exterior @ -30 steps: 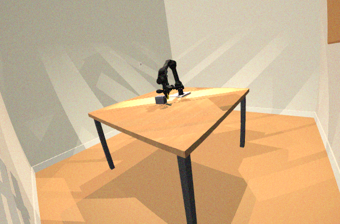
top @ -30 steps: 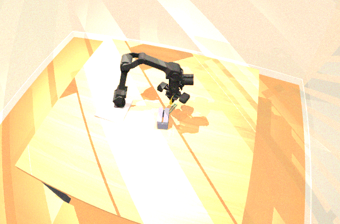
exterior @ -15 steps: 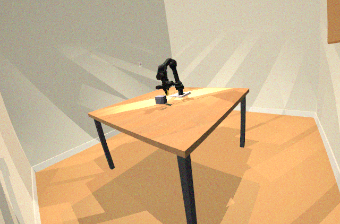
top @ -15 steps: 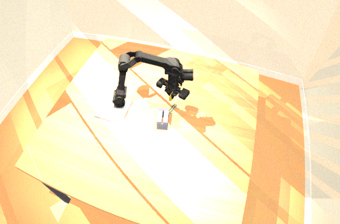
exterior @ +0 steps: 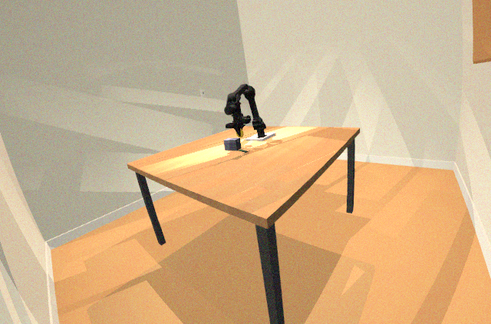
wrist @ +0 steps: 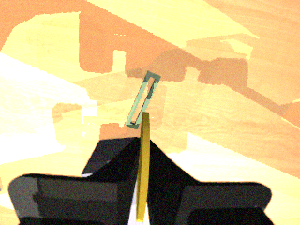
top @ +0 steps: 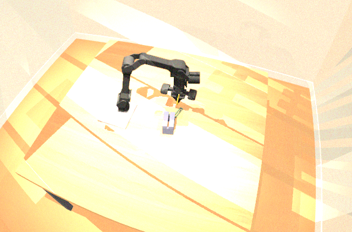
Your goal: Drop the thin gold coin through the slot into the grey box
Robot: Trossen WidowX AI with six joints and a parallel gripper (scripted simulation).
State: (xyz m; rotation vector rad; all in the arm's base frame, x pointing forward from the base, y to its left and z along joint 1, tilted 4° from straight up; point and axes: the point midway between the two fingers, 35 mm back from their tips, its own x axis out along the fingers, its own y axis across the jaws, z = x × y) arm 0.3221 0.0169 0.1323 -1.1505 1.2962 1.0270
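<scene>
My gripper [top: 178,99] [exterior: 238,133] [wrist: 142,142] is shut on the gold coin [top: 177,100] [exterior: 241,133] [wrist: 144,164]. The coin is upright, seen nearly edge-on in the wrist view, and hangs above the table. The dark-green holder [top: 181,109] [exterior: 243,150] [wrist: 153,76] is empty and lies on the table, turned at an angle to the coin in the wrist view. The closed box [top: 168,130] [exterior: 232,144], bluish grey here, stands beside the holder, with a narrow slot in its lid. The coin is higher than the lid and off to one side of it in the top view.
The arm's base stands on a pale plate [top: 113,120] [exterior: 259,138] on the wooden table [top: 227,144] [exterior: 245,181]. The box is the raised obstacle close to the gripper. Strong light patches and shadows cross the table.
</scene>
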